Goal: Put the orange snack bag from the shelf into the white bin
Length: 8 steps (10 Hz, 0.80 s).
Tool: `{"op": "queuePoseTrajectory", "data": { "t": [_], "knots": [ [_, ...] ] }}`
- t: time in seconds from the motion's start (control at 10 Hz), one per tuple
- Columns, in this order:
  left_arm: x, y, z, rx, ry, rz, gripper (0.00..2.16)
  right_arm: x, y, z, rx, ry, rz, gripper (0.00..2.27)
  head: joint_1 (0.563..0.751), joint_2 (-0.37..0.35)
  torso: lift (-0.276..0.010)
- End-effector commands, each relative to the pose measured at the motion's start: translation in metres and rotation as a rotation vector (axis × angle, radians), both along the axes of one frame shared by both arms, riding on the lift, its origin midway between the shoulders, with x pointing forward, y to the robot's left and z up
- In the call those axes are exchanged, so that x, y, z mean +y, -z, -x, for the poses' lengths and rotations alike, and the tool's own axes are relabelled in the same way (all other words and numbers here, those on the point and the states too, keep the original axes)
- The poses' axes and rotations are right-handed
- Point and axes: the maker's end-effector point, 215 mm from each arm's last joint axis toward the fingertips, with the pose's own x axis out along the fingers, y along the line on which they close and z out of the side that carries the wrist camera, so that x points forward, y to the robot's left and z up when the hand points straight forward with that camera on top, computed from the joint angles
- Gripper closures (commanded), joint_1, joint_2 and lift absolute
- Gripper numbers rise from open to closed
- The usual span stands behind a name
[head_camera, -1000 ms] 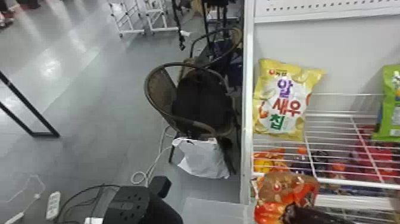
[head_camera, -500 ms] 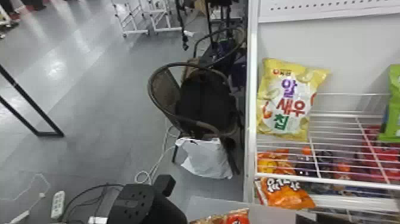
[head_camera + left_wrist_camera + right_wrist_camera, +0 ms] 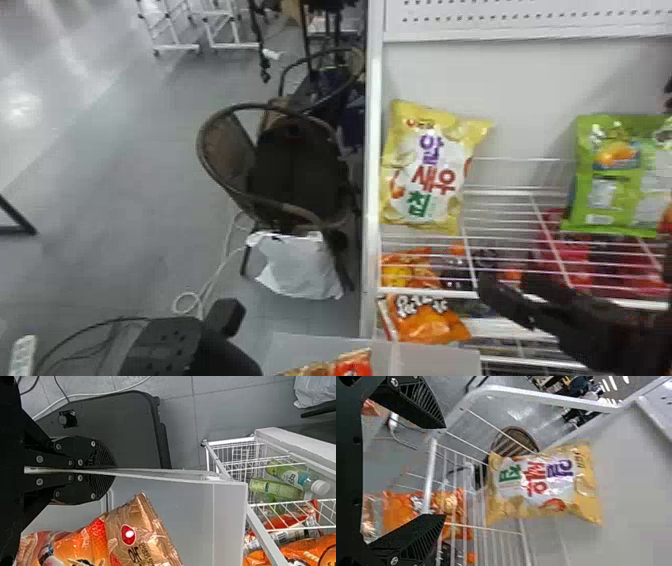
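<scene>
The right gripper (image 3: 445, 471) was at the shelf (image 3: 615, 301), its two black fingers spread wide with nothing between them. From there, the orange snack bag (image 3: 91, 538), orange and gold, lay lower and toward the robot's left, inside the white bin (image 3: 230, 526). Its long axis seemed to run roughly along the gripped wall, though part was cut off. The left gripper (image 3: 115, 470) was nearer, fingers closed on that wall, beside the bag. A second orange bag (image 3: 427, 320) lay on a lower shelf level. The placing looked done; the right arm was already clear of the bin.
</scene>
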Motion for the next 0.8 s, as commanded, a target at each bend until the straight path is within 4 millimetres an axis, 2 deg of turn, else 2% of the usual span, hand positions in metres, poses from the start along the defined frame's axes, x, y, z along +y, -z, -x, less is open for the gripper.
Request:
{"op": "queuePoseTrajectory", "data": {
  "t": [0.0, 0.1, 0.5, 0.7],
  "knots": [
    [-0.004, -0.001, 0.002, 0.001, -0.001, 0.015, 2.14, -0.034, -0.016, -0.031, -0.123, 0.087, 0.068, 0.09, 0.695, 0.049, 0.001],
    [-0.003, -0.001, 0.003, 0.003, -0.003, 0.015, 2.14, -0.057, -0.023, -0.045, -0.188, 0.146, 0.100, 0.09, 0.695, 0.007, 0.001],
    [-0.006, 0.000, 0.004, 0.005, 0.000, 0.021, 2.14, -0.148, -0.014, -0.077, -0.363, 0.358, 0.236, 0.09, 0.695, -0.136, 0.001],
    [-0.005, 0.000, 0.004, 0.005, -0.003, 0.024, 2.14, -0.189, -0.004, -0.074, -0.415, 0.435, 0.275, 0.09, 0.695, -0.211, 0.001]
  ]
}}
